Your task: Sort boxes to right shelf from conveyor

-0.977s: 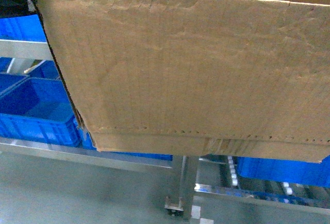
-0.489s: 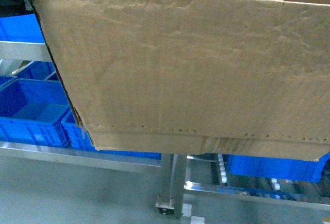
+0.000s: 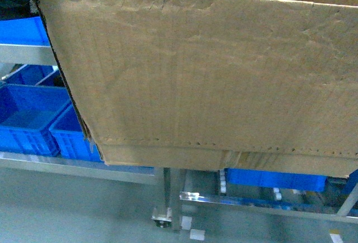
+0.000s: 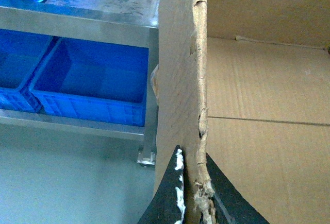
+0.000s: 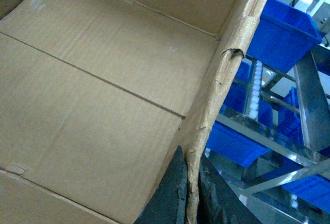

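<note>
Left gripper (image 4: 192,193) and right gripper (image 5: 189,193) each pinch a wall edge.

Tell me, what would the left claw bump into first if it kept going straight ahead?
Nothing new: the left claw already pinches the cardboard box wall, and that wall runs on ahead between its fingers.

Well-lit, natural-coloured, mostly sharp frames, with little grain; faint glare on the steel shelf (image 3: 235,199) rails.
</note>
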Tool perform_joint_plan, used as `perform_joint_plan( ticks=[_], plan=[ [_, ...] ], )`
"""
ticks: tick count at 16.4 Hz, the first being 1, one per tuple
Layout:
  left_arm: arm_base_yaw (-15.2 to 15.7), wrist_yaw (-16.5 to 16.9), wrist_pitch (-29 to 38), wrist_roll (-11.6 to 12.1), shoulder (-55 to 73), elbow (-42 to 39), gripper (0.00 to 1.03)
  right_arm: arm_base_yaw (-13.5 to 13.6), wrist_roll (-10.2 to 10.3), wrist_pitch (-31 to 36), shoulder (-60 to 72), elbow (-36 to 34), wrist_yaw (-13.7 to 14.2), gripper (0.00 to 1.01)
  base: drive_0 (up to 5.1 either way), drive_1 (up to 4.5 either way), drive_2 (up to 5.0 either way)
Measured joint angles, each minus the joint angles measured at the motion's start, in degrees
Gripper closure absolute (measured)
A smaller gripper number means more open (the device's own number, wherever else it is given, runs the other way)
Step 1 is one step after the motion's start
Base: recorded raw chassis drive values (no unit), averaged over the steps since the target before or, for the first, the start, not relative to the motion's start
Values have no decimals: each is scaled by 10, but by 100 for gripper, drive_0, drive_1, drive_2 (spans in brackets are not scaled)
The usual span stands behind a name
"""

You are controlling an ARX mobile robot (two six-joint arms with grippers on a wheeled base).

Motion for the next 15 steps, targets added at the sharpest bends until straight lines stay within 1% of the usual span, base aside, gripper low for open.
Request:
perform_joint_plan(
  ticks=[6,9,10,11,13,15],
  plan=[
    [-1,0,-2,0,-1,0,100,0,0,-1,0,0,0,99,-151,-151,-151],
    [-2,0,2,0,0,0,100,-1,0,0,0,0,0,99,492,-244,-244],
    [-6,1,2,0,0,0,100,-7,0,-3,0,0,-1,99,492,-244,-244],
    [-8,1,2,0,0,0,100,-7,0,-2,-1,0,-1,99,492,-244,-244],
    [0,-1,-1,0,-2,0,100,1,0,2,0,0,-1,99,492,-244,-244],
    [-1,-1,-1,0,-2,0,100,0,0,0,0,0,-1,99,492,-244,-244]
  ],
)
